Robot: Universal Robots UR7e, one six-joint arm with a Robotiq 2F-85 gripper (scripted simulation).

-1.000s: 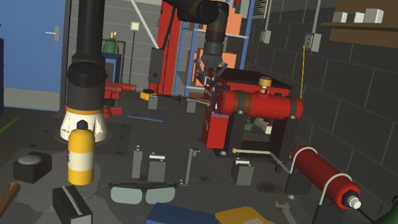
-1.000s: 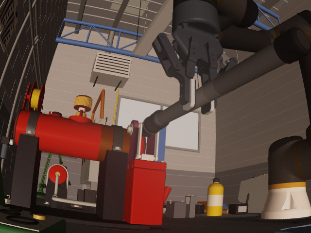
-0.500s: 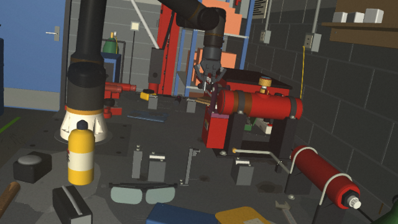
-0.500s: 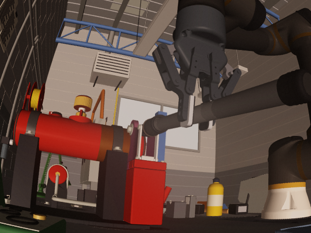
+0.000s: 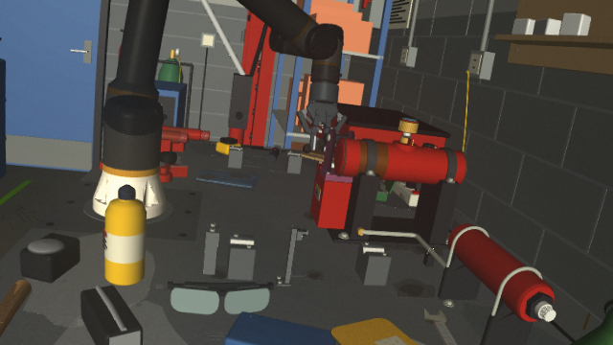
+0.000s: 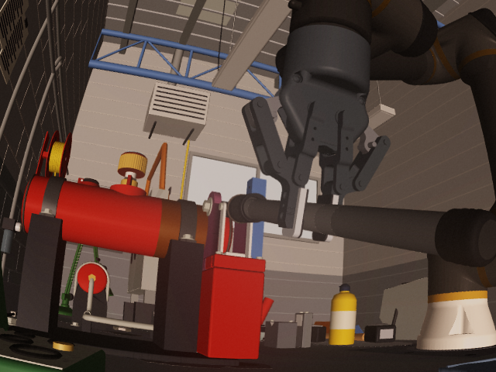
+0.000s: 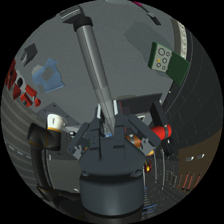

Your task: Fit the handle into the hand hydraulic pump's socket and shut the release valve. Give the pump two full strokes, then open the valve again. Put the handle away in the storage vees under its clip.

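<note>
My gripper hangs over the left end of the red hand hydraulic pump. The pump lies on black stands beside a red block. The long dark handle lies nearly level. Its near end sits at the purple socket link on the pump. A yellow release valve knob stands on top of the pump. Grey storage vee posts stand on the floor in front. My gripper is closed around the handle.
The pump's red block and black stands lie just below the handle. A yellow bottle, safety glasses, a red cylinder on a rack and small boxes crowd the floor. The robot base stands to the left. A dark wall runs behind the pump.
</note>
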